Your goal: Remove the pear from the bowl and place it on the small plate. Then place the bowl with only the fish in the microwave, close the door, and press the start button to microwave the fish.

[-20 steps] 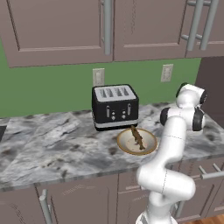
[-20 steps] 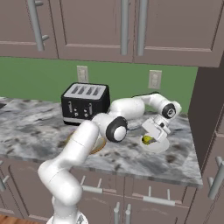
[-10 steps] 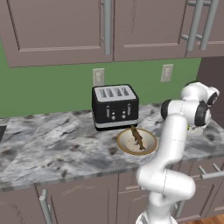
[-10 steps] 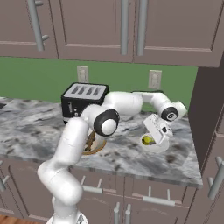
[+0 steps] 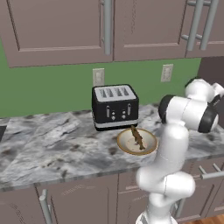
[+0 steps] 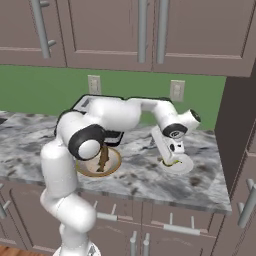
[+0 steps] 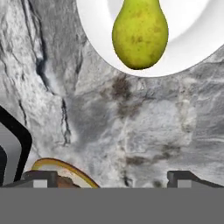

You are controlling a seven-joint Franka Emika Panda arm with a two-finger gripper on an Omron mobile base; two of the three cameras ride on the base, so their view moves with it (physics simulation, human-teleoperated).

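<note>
Resting on the small plate near the counter's right edge, the pear lies beneath the released, empty hand; the fish remains in the bowl.

Small plate cut by frame edge

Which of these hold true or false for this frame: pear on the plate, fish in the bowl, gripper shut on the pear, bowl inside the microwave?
1. The pear lies on the plate. True.
2. The fish lies in the bowl. True.
3. The gripper is shut on the pear. False: its jaws stand open, clear of the pear.
4. The bowl is inside the microwave. False: it sits on the counter before the toaster.
</note>
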